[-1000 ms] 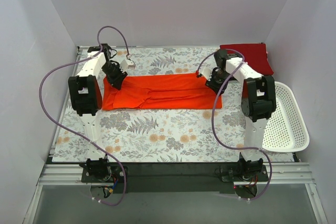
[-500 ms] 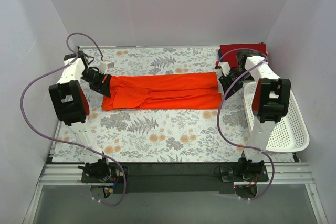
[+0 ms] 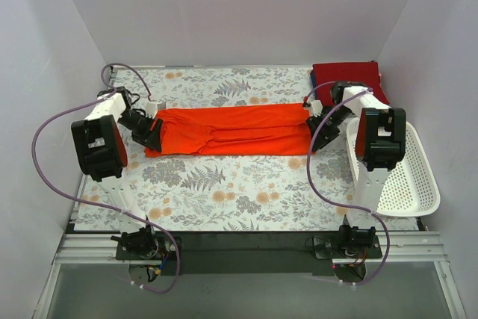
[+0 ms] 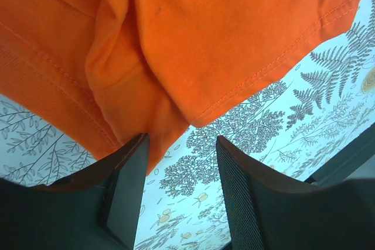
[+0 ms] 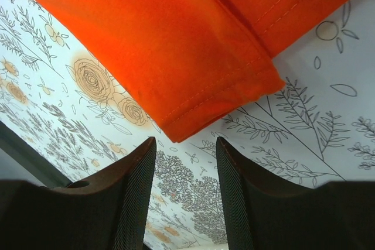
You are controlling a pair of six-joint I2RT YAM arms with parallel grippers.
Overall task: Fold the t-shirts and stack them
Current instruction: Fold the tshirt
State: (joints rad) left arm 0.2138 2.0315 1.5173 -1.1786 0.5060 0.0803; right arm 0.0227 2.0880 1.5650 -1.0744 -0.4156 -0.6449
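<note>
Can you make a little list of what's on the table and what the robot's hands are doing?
Orange-red t-shirt: folded into a long strip, flat on the floral cloth
Crimson t-shirt: folded, far right corner
Basket: white, at the right edge
Left hand: open, at the strip's left end
Right hand: open, at the strip's right end

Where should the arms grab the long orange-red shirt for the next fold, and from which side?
Probably the two short-end corners of the orange-red shirt, left gripper from the left, right gripper from the right: it lies flat as a long strip, its layered corners facing their open jaws.
</note>
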